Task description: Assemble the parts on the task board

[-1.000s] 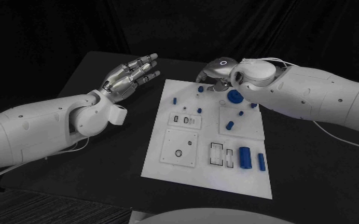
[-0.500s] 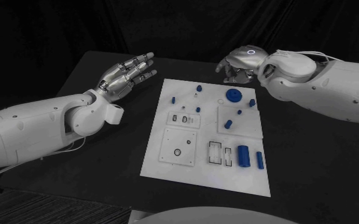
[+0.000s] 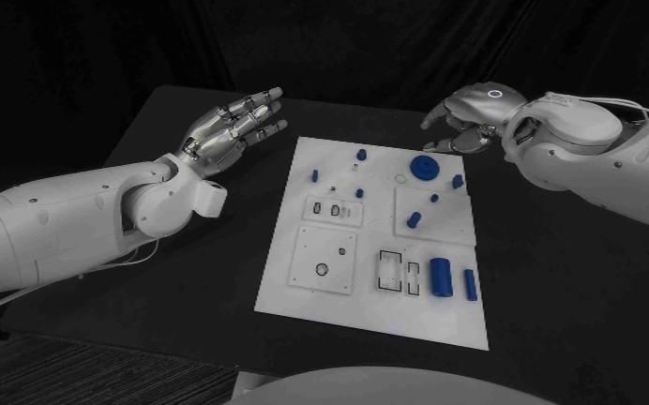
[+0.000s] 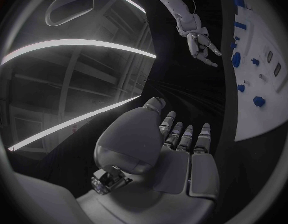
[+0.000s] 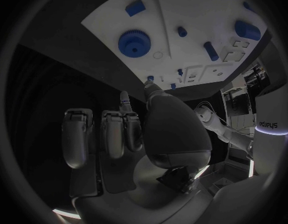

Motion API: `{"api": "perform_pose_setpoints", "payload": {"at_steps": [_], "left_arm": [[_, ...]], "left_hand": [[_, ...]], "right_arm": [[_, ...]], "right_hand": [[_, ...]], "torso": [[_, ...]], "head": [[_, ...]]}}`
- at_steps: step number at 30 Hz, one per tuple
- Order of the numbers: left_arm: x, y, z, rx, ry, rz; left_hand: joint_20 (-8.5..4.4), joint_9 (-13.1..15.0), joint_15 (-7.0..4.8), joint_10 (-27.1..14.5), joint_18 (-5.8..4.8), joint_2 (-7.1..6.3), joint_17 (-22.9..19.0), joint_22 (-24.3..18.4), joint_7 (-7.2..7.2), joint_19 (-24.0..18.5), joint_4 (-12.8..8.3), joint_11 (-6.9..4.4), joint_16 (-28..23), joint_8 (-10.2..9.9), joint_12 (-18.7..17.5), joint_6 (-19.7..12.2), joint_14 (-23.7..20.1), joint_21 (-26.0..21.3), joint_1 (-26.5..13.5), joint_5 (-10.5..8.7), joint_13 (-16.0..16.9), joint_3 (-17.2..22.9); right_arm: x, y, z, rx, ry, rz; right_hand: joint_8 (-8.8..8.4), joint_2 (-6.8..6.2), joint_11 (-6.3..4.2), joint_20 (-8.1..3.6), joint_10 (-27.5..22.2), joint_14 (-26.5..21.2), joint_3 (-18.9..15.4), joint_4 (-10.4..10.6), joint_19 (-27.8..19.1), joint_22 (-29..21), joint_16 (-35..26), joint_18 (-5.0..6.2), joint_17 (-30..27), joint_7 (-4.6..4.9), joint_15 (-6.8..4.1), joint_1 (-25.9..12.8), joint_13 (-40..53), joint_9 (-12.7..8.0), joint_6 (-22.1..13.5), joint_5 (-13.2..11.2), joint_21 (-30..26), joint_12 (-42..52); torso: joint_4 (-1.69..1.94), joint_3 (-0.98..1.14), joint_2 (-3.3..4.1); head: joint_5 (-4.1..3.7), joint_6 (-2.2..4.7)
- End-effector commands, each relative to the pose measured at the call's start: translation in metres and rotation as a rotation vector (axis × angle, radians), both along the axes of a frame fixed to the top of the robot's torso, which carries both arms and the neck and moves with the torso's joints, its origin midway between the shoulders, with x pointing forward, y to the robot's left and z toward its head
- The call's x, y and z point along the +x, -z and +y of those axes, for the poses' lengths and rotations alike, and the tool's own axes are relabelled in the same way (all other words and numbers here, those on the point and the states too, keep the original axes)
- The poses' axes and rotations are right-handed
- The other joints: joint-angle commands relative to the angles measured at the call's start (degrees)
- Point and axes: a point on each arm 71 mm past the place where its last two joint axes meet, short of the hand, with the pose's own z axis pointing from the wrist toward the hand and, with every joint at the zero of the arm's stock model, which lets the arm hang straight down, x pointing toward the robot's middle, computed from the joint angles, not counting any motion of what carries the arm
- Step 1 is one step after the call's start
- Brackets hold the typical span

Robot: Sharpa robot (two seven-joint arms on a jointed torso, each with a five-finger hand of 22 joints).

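The white task board (image 3: 383,316) lies in the middle of the black table. A blue gear (image 3: 425,168) sits near its far right corner, also seen in the right wrist view (image 5: 134,42). Two blue cylinders (image 3: 441,277) lie at the near right, and several small blue parts (image 3: 415,220) are dotted over the far half. My right hand (image 3: 467,130) hovers just beyond the board's far right corner, fingers loosely bent, holding nothing. My left hand (image 3: 237,130) is raised left of the board, fingers spread and empty.
Bare black table (image 3: 183,264) runs along both long sides of the board. The board (image 4: 263,120) and my right hand (image 4: 200,40) also show in the left wrist view. Dark curtain stands behind the table.
My right hand has lifted from the board's far edge, left of the blue gear, and drawn back to the right, off the board. The gear stays on the board. My left hand has barely moved.
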Motion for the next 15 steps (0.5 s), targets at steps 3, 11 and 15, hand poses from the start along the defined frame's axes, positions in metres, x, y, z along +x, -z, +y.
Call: {"api": "perform_pose_setpoints", "payload": {"at_steps": [3, 11, 15], "left_arm": [[-0.001, -0.004, 0.000, -0.041, 0.008, -0.038], [-0.001, -0.004, -0.001, -0.042, 0.009, -0.039], [-0.001, -0.004, -0.001, -0.042, 0.009, -0.039]], "left_hand": [[0.11, 0.07, 0.35, -0.18, 1.13, -0.10, 0.07, 0.09, 0.02, 0.25, -0.07, 0.39, 0.35, 0.29, 0.13, 0.33, 0.10, 0.35, -0.47, 0.21, 0.03, 0.33], [0.11, 0.07, 0.35, -0.18, 1.13, -0.10, 0.07, 0.09, 0.02, 0.25, -0.07, 0.39, 0.35, 0.29, 0.13, 0.33, 0.10, 0.35, -0.47, 0.21, 0.03, 0.33], [0.13, 0.04, 0.47, -0.23, 1.13, -0.16, 0.07, 0.10, -0.03, 0.29, -0.13, 0.32, 0.38, 0.24, 0.08, 0.15, 0.13, 0.38, -0.49, 0.21, 0.02, 0.42]], "right_arm": [[0.000, 0.013, -0.009, -0.014, 0.076, 0.064], [0.002, 0.023, -0.013, -0.026, 0.096, 0.089], [0.002, 0.026, -0.013, -0.030, 0.099, 0.095]], "right_hand": [[-0.14, -0.93, -0.13, -0.35, 6.10, 5.94, 0.18, 1.32, 4.88, 13.87, 0.14, -1.30, 15.05, 0.42, -0.33, -0.15, 15.05, -0.14, 0.30, -0.53, 1.13, 0.13], [0.21, -1.09, 0.24, -0.22, 6.10, 5.94, 0.68, 1.36, 5.25, 14.28, 0.14, -1.45, 15.05, 0.84, -0.12, 0.54, 15.05, -0.08, 1.19, 0.47, 1.54, 0.13], [0.40, -1.12, 0.38, -0.13, 6.10, 5.94, 0.89, 1.07, 5.25, 14.29, 0.14, -1.45, 15.05, 0.98, -0.02, 1.18, 15.05, 0.02, 1.58, 0.98, 1.54, 0.13]], "torso": [[-0.08, 0.09, 0.29], [0.17, 0.16, 0.08], [0.25, 0.08, 0.02]], "head": [[-0.52, 0.31], [-0.73, 0.29], [-0.99, 0.25]]}}
